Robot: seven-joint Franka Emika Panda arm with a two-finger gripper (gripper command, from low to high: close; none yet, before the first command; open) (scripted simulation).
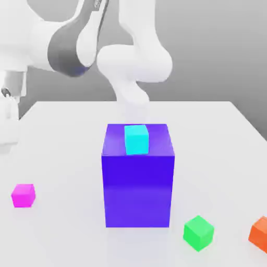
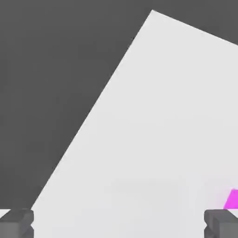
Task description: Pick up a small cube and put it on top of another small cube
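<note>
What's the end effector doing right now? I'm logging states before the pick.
End effector: open, fingers spread wide, holding nothing; the pink cube sits near one finger, not between them.

No readable text, label or number appears, though dark marks on the arm [image 1: 97,4] may be lettering.

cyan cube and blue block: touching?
Touching. Exterior view shows the cyan cube sitting flat on the blue block top face, no gap.
</note>
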